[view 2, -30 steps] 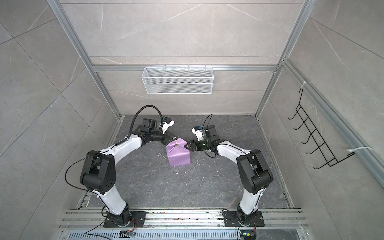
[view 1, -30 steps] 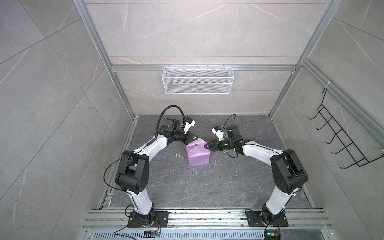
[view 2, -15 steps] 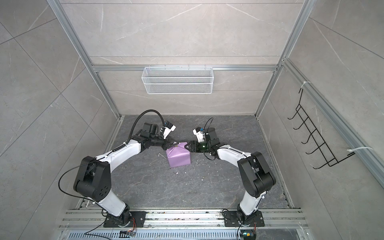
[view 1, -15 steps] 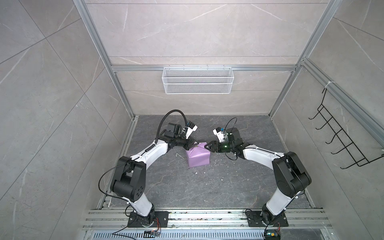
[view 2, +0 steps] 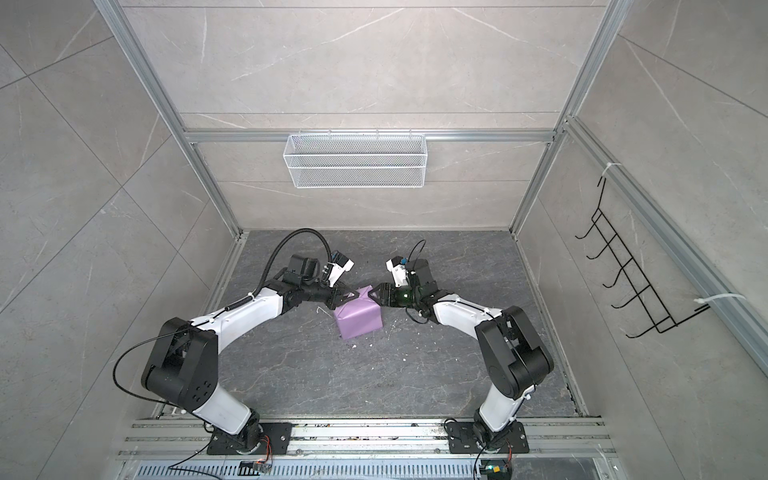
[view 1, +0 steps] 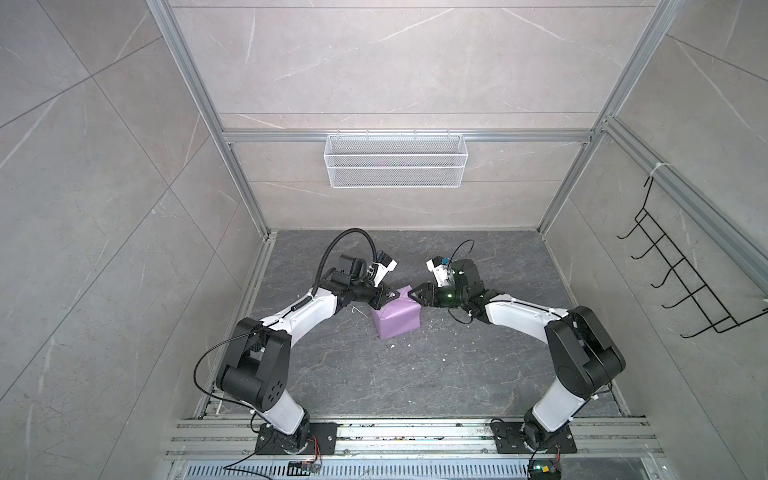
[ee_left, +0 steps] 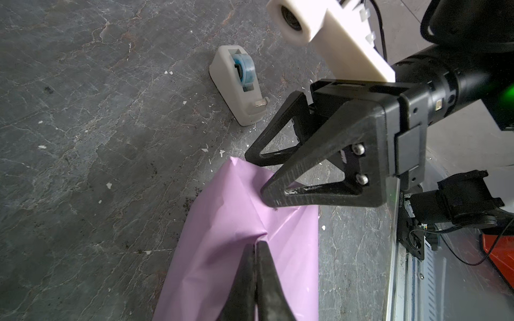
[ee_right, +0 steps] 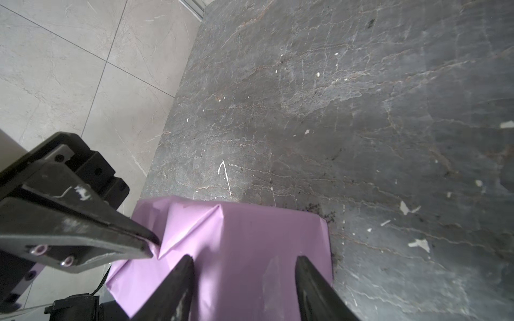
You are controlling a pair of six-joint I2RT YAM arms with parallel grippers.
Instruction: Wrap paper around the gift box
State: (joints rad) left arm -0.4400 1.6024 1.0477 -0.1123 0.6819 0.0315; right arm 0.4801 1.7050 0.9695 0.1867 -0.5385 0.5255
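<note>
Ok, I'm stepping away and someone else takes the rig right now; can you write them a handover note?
Left gripper: shut, tips at a crease in the paper's far end fold; whether it pinches the paper is unclear.
Right gripper: open, jaws straddling the same end, one tip touching the paper.
The paper covers the gift box, which is hidden, mid-table. A tape dispenser sits on the table nearby.
Done: body wrapped.
Left: probably flatten that raised end flap and tape it.

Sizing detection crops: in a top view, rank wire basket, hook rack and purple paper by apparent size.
1. hook rack: widest span, thin wire.
2. wire basket.
3. paper, clearly smallest.
Rack versus basket is close; the rack may sit nearer the camera.
</note>
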